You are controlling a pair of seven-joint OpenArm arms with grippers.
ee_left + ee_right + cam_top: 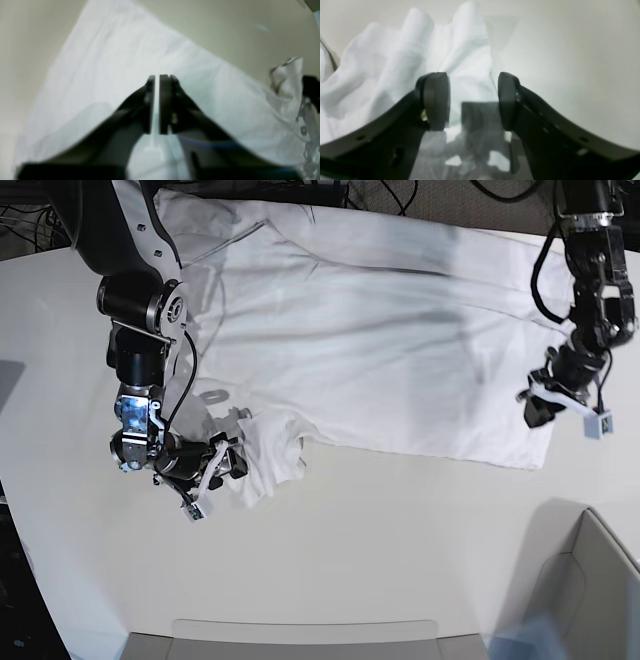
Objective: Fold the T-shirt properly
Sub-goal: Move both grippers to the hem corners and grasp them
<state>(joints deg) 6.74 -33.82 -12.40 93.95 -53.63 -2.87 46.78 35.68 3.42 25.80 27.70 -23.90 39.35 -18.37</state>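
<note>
The white T-shirt (380, 330) lies spread across the far half of the table, with one bunched, wrinkled part (265, 465) at its near left. My right gripper (225, 463) is open right beside that bunch. In the right wrist view its pads (436, 100) stand apart, with rumpled cloth (395, 62) ahead and to the left. My left gripper (533, 408) is at the shirt's right edge. In the left wrist view it (157, 77) is closed to a thin slit with nothing in it, and the shirt (112, 62) stretches away beyond.
The white tabletop (400, 530) extends toward the front. A grey box corner (590, 580) stands at the front right, and a flat tray edge (300, 640) lies along the front. Cables hang at the back behind the shirt.
</note>
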